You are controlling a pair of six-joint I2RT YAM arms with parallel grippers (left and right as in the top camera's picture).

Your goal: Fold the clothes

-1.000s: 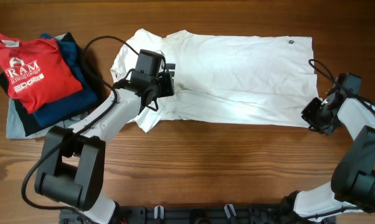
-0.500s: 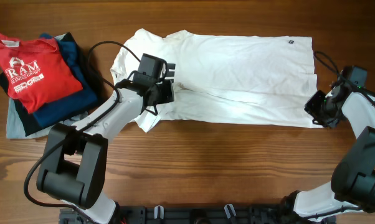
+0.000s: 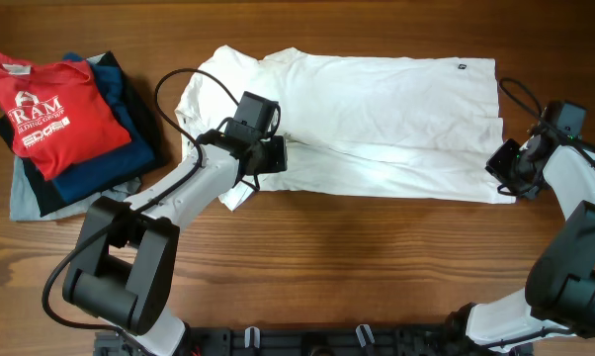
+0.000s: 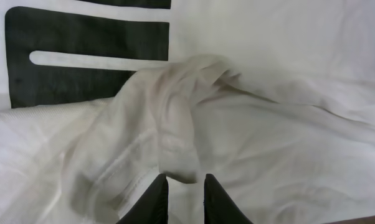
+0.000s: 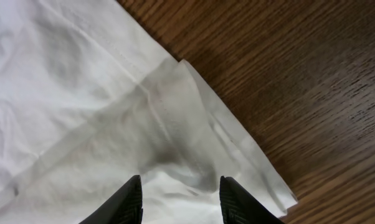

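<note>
The clothes, a white T-shirt [image 3: 386, 109], lie spread across the far half of the table, lower edge doubled over. My left gripper [image 3: 274, 153] is over the shirt's left part, part open above a raised fold of white cloth [image 4: 175, 143]. That fold runs down between the fingertips of the left gripper [image 4: 185, 196]. Black lettering [image 4: 81, 62] shows beyond it. My right gripper [image 3: 505, 168] is at the shirt's right near corner. In the right wrist view the right gripper [image 5: 180, 199] has its jaws apart over the layered hem corner [image 5: 194, 106], with cloth lying between them.
A pile of other garments sits at the far left: a red T-shirt [image 3: 55, 109] with white lettering on dark blue [image 3: 120, 99] and grey [image 3: 26, 198] ones. Bare wooden table [image 3: 377, 267] runs along the near side. A black cable [image 3: 179, 89] loops above the left arm.
My left gripper has moved nearer and slightly right. My right gripper has shifted a little farther back at the corner and its jaws have widened.
</note>
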